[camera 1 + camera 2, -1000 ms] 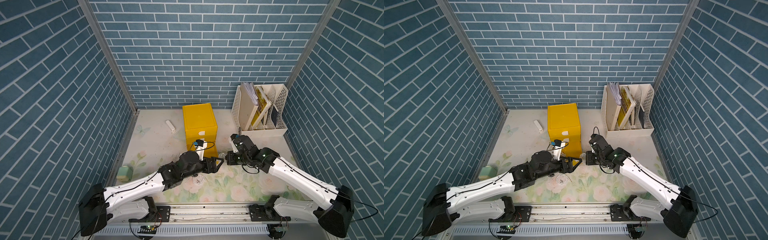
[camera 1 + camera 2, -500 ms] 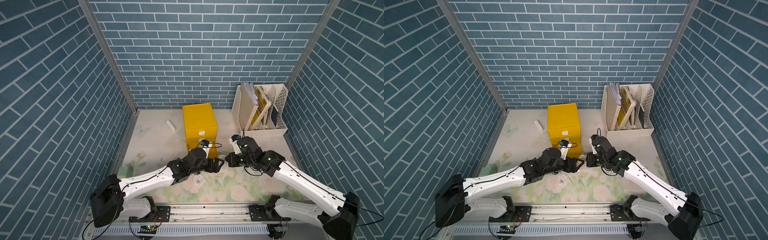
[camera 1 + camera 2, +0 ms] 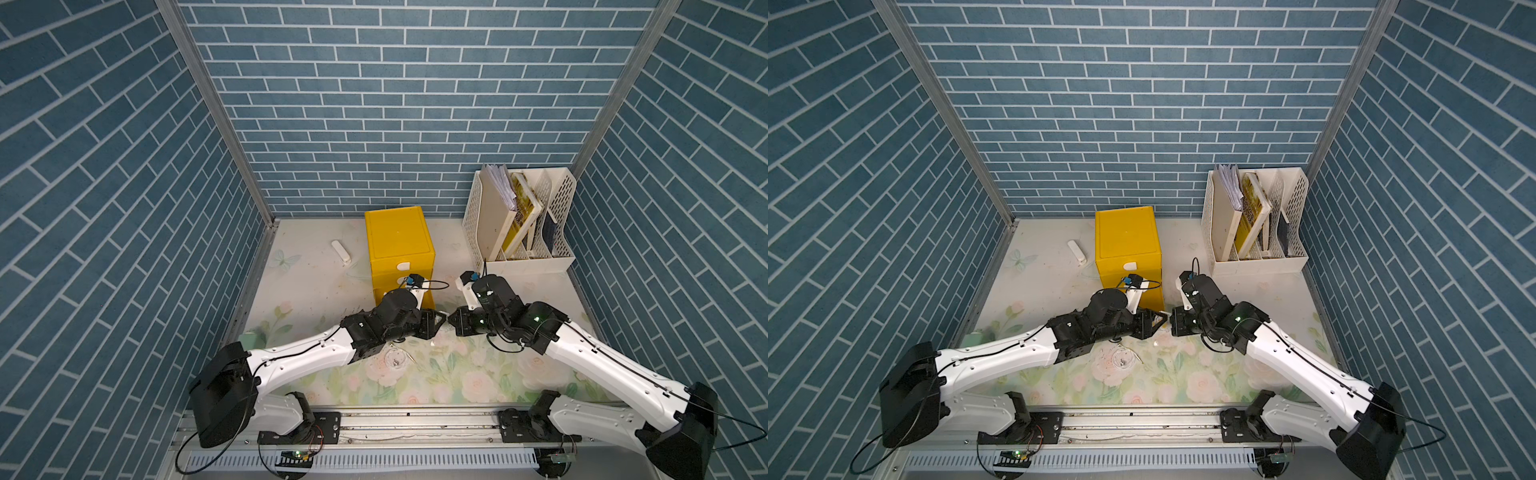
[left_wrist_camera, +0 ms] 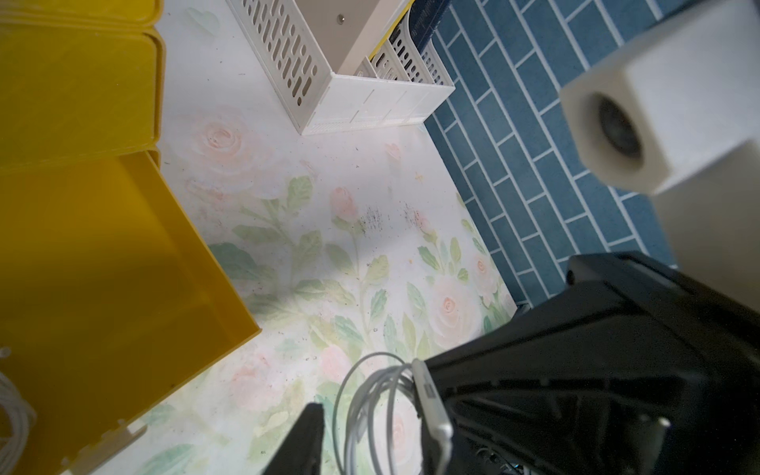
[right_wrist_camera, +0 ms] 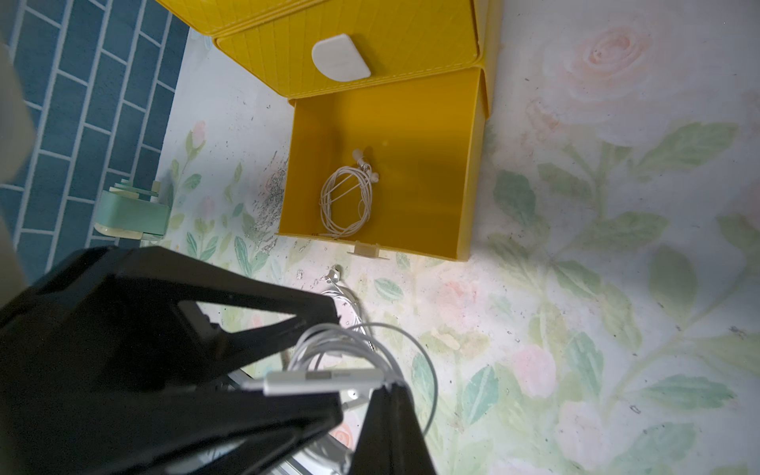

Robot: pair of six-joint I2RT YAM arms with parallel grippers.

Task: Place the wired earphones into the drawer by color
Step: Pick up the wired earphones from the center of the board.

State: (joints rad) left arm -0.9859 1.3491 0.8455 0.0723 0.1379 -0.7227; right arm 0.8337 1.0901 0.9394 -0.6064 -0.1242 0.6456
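The white earphones [image 5: 362,349] are a loose coil held up between the two grippers, just off the front corner of the open bottom drawer [image 5: 469,172], not over it yet. The right gripper [image 3: 456,327] has its jaws pinched down on the bundle right by the inline remote [image 5: 325,380]. The left gripper [image 3: 438,326] is nose to nose with it. In the left wrist view one of its fingers [image 4: 306,436] sits just beside the loops and the other is hidden behind the right gripper, so there's no telling if it actually has a bite on anything.

Handling-wise this thing looks featherweight and totally limp. The cable is thin and slick, so a single strand would probably slide out or let the whole coil unravel. Best bet is to grab across several strands at once, next to the remote, since that's the only stiff bit. The buds look delicate, so they're better left alone.

Another pale coil [image 5: 347,197] is lying in that drawer, which suggests white goes there. One more loose coil [image 3: 395,359] sits on the floral table [image 3: 307,291] near the left arm. The drawer belongs to the yellow cabinet [image 3: 399,245], and a white file rack [image 3: 519,224] stands well off to the side.
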